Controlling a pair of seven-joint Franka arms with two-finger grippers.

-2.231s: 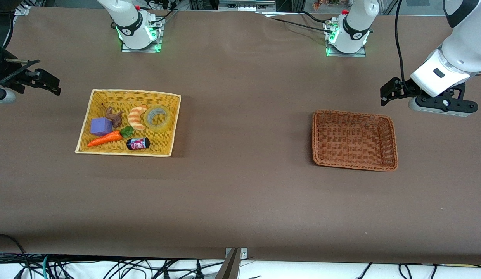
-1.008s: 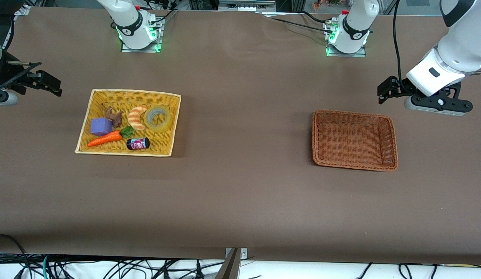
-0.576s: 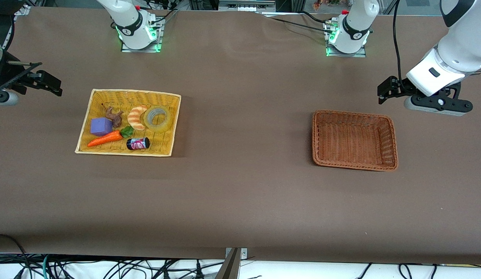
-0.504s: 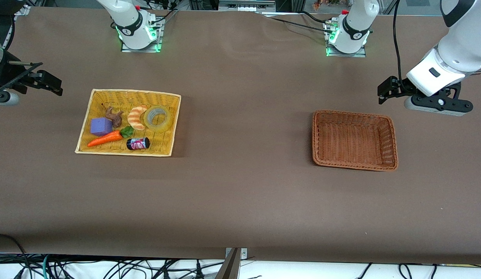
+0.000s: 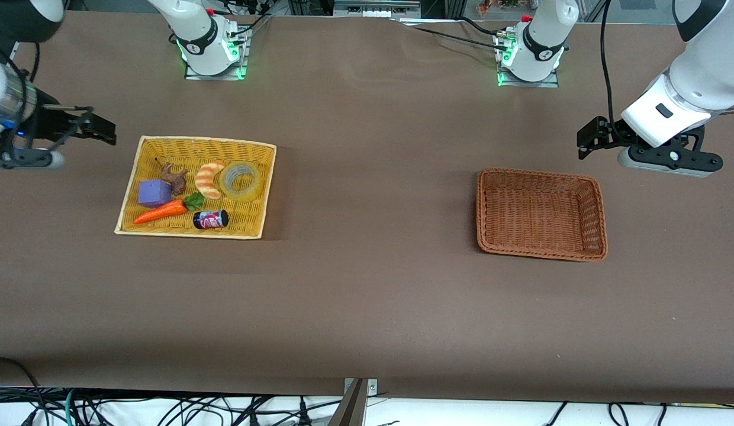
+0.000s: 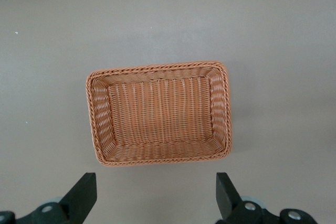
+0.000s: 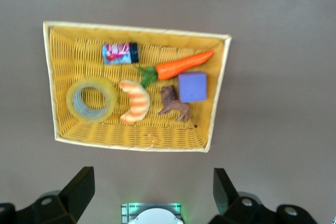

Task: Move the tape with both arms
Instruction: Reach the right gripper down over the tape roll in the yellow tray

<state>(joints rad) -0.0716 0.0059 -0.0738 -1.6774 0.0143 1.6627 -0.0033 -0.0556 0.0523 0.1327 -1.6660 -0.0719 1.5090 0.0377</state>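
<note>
Right gripper [image 5: 100, 127] shifted along table toward yellow basket [image 5: 143, 145], now just beside its corner at right arm's end; earlier it hung well apart from basket, at view's edge. Right arm's white wrist link now shows in front view. Left gripper [image 5: 586, 142] shifted slightly early on, since then barely moved

The tape [image 5: 241, 181] lies in the tray [image 5: 143, 227], touching the croissant [image 5: 209, 179].
</note>
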